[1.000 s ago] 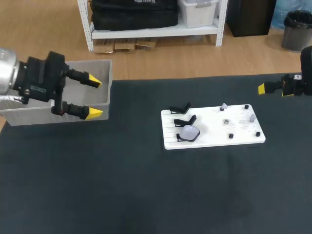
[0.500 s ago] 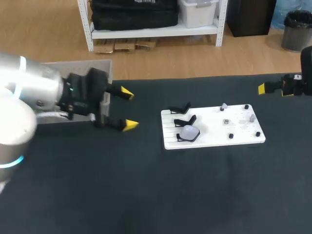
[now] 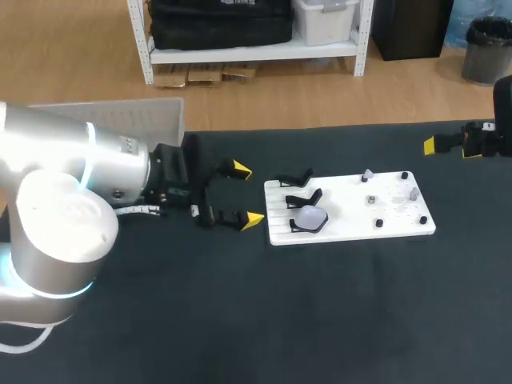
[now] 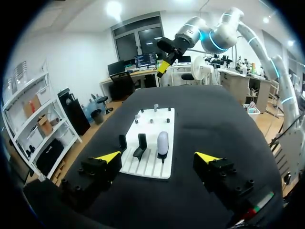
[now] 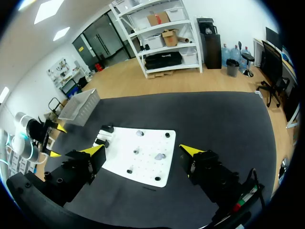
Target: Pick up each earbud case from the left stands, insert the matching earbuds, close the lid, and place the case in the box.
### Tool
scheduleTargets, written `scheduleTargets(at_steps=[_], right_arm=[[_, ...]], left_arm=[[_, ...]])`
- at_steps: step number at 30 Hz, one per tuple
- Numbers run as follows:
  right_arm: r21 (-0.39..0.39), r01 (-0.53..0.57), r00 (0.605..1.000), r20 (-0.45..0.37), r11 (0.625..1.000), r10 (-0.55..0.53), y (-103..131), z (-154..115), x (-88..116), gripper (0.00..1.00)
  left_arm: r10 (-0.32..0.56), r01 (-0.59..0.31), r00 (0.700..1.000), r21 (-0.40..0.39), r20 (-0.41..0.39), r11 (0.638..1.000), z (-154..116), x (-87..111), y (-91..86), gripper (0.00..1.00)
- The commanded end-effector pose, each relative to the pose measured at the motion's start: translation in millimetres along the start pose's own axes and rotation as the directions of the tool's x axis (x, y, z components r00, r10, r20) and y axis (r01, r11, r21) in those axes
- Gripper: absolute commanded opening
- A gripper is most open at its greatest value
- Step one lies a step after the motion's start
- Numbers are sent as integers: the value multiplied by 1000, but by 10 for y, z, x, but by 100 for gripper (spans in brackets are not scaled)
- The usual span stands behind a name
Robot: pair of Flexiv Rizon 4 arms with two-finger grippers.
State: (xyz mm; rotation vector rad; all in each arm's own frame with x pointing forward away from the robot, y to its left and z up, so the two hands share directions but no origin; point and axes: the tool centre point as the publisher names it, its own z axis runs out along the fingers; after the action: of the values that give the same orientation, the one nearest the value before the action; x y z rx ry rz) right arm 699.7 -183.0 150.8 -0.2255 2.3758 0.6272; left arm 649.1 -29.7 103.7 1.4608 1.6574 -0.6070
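Note:
A white board (image 3: pixel 352 214) lies right of the table's middle. Three black stands line its left side; the nearest one holds a pale earbud case (image 3: pixel 310 217), and the other two stands (image 3: pixel 297 178) are bare. Small earbuds (image 3: pixel 414 193) sit among black pegs on the board's right half. My left gripper (image 3: pixel 246 194) is open just left of the board; in the left wrist view the left gripper (image 4: pixel 157 157) frames the case (image 4: pixel 162 142) ahead. My right gripper (image 3: pixel 436 145) hangs at the far right, and in its own view the right gripper (image 5: pixel 142 150) stands open clear of the board (image 5: pixel 143 164).
The grey box (image 3: pixel 120 118) stands at the table's back left corner, partly hidden behind my left arm. Dark tabletop stretches in front of the board and between the board and the right gripper.
My left gripper has swung right from over the grey box to just left of the white board, staying open. The right arm has not moved.

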Motion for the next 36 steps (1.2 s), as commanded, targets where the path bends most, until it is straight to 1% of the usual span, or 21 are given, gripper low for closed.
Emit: scheduleTargets(at_steps=[1, 18, 19, 21, 22, 24, 29, 36], right_arm=[[-3, 1, 1000, 1, 1000, -1, -10, -1, 3, 100], [-3, 1, 1000, 1, 1000, -1, -10, -1, 3, 100], [-3, 1, 1000, 1, 1000, -1, -10, -1, 3, 100], [-3, 1, 1000, 1, 1000, -1, -10, -1, 3, 100], [-3, 1, 1000, 1, 1000, -1, -10, -1, 3, 100], [-3, 1, 1000, 1, 1000, -1, -10, -1, 3, 100], [-3, 1, 1000, 1, 1000, -1, -10, -1, 3, 100], [-3, 1, 1000, 1, 1000, -1, -10, -1, 3, 100]], left_arm=[[0, 0, 1000, -1, -5, 1000, 27, -5, 10, 100], [0, 0, 1000, -1, -5, 1000, 27, -5, 10, 100], [13, -13, 1000, -2, -16, 1000, 51, 5, 6, 100], [12, -12, 1000, -11, 1, 1000, 86, 28, 7, 100], [9, -9, 1000, -12, -2, 1000, 105, 46, 14, 100], [9, -9, 1000, -6, 15, 1000, 136, 56, 6, 100], [3, -3, 1000, 5, 20, 1000, 267, 80, 2, 100], [-4, 4, 1000, 0, 17, 1000, 540, 79, -19, 100]])
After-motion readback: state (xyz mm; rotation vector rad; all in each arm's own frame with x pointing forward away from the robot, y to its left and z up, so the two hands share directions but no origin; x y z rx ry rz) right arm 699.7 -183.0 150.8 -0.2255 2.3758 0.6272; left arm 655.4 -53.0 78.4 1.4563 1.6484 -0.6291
